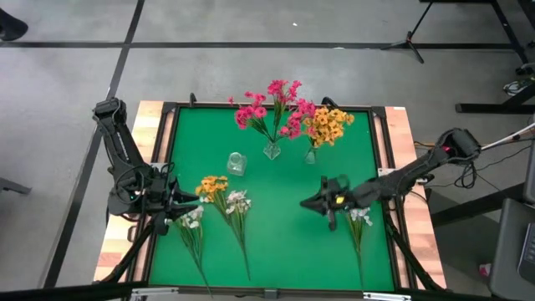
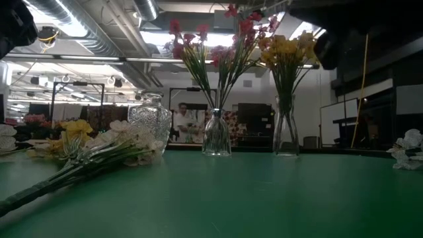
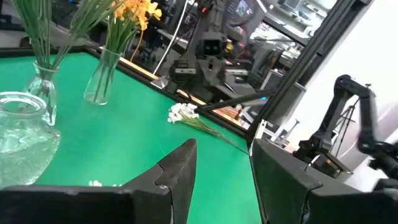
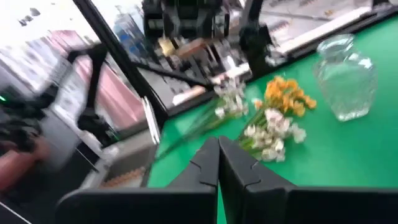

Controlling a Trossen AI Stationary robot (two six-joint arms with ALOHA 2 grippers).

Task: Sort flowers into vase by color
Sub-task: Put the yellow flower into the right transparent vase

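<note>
Left gripper [image 1: 185, 199] open, holding nothing, yellow sprig [image 1: 212, 186] and white sprigs [image 1: 237, 203] just beyond its fingertips. Right gripper [image 1: 311, 203] closed, empty, white sprig [image 1: 360, 219] behind its fingers.

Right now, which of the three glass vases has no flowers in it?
The round empty vase, standing left of the other two; the pink-flower vase and the yellow-flower vase behind it each hold a bunch.

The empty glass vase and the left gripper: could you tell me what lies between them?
In the high view, the yellow-orange sprig lies between the empty vase and the left gripper.
</note>
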